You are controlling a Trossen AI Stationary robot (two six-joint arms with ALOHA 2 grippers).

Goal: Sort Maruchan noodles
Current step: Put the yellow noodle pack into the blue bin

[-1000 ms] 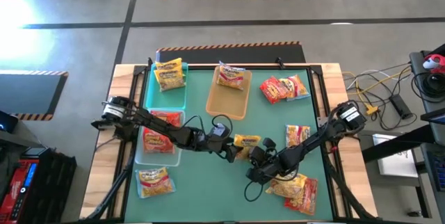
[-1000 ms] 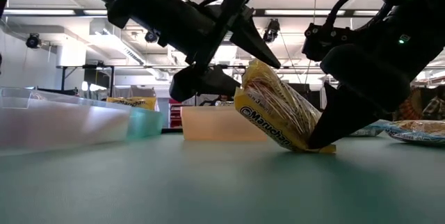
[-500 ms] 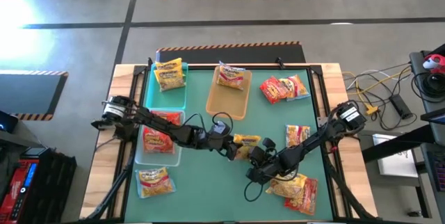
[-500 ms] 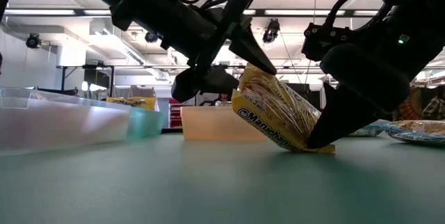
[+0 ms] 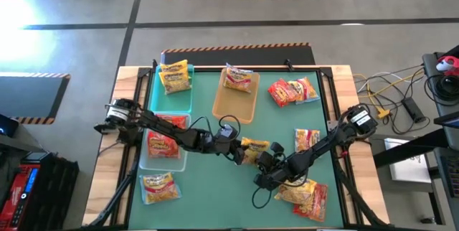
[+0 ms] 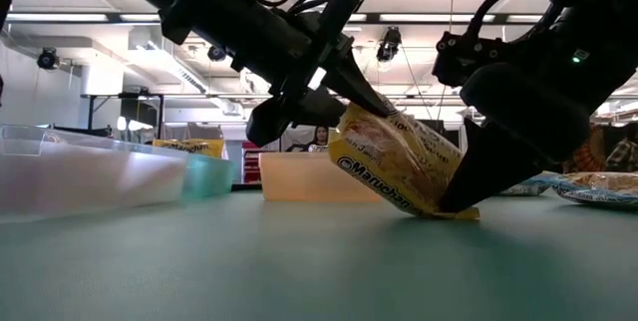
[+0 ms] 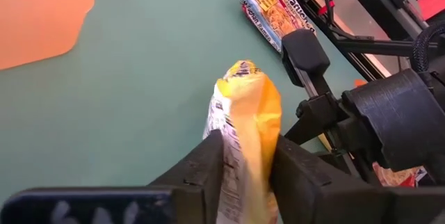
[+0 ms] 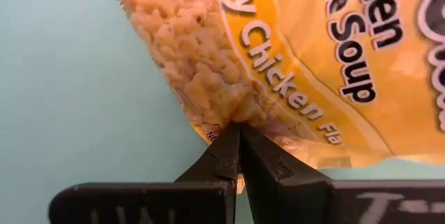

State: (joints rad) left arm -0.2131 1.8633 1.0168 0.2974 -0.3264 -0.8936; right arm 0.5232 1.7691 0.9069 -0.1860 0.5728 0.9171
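Yellow noodle packet (image 6: 397,166) mid-worktop (image 5: 215,188), tilted on edge between both end effectors. Left end effector (image 7: 243,161) closing on packet's upper edge; right end effector (image 8: 238,147) pinched shut on lower corner seam. Packet crinkly, yellow, noodles visible through clear panel. Tan tray (image 6: 309,176) just behind, teal tray (image 5: 176,98) farther left; other packets scattered nearby.

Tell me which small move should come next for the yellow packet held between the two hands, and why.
Probably the right hand should let go. The left hand now has its fingers on both sides of the yellow Maruchan packet, which stands tilted on the green table, while the right hand pinches its lower edge. Once released, the left arm could carry it toward a tray.
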